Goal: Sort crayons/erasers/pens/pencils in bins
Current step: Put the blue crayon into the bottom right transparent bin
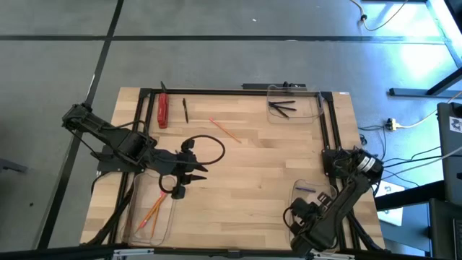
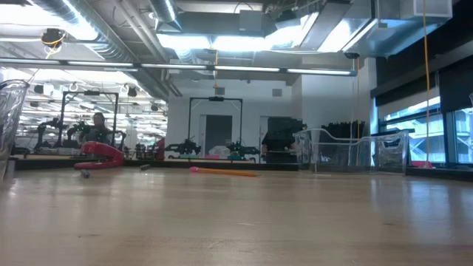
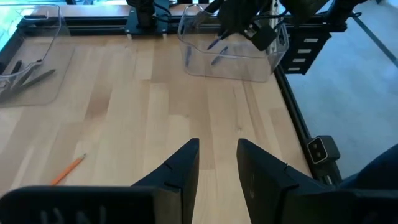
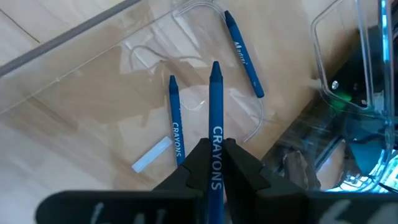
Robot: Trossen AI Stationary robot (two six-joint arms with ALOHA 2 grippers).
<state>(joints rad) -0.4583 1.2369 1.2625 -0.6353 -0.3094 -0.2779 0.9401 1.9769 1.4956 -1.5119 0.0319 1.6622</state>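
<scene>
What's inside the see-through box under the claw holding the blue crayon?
Two blue crayons and a small pale strip lie in the clear bin. The right claw holds a third crayon above them. The claw hides whatever lies directly beneath it.

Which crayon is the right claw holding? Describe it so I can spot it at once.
Find the clear bin at the table's near right corner, under the right arm. In the right wrist view the right claw is shut on a blue crayon pointing into that bin. Two other blue crayons lie loose on the bin floor; only this one sits between the fingers.
</scene>
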